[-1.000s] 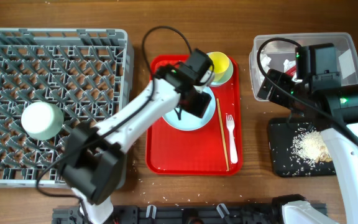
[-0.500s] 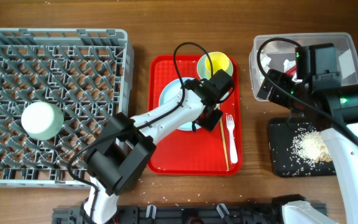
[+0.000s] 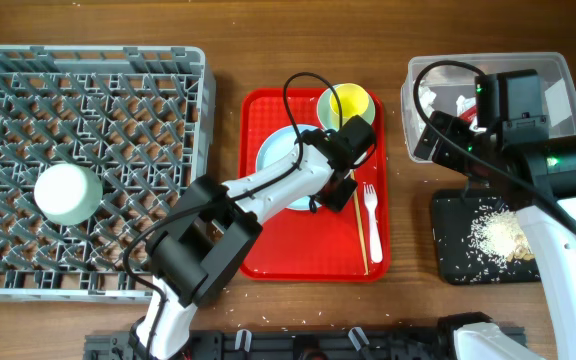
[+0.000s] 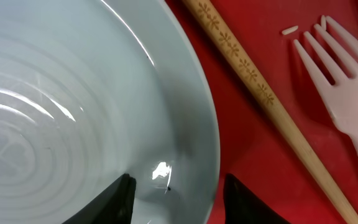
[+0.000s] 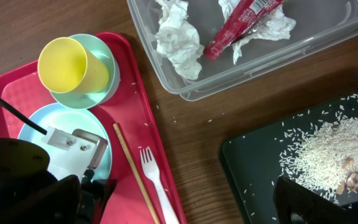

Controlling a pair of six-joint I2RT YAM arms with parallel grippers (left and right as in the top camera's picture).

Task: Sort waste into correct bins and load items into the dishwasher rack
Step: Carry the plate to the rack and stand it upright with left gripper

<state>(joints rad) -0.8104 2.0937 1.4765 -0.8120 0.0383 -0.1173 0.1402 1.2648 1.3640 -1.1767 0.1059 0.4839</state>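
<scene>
A pale green-blue plate (image 3: 273, 150) lies on the red tray (image 3: 308, 250). My left gripper (image 3: 340, 190) is low at its right rim. In the left wrist view one fingertip (image 4: 126, 202) is over the plate (image 4: 73, 106) and the other on the tray side, with gaps showing, so it is open. Beside it lie the chopstick (image 4: 260, 93) and white fork (image 4: 347, 93). A yellow cup (image 3: 351, 102) sits in a pale bowl (image 3: 370, 120). My right gripper (image 3: 430, 140) hangs open and empty above the table.
The grey rack (image 3: 88, 100) at left holds one upturned pale bowl (image 3: 66, 193). The clear tub (image 3: 558, 75) holds tissue (image 5: 176, 40) and a red sachet (image 5: 241, 22). Rice (image 5: 334, 149) is piled in the black tray (image 3: 458, 240).
My left gripper came down to the plate's right rim, and its jaws narrowed a little. The right arm stayed still.
</scene>
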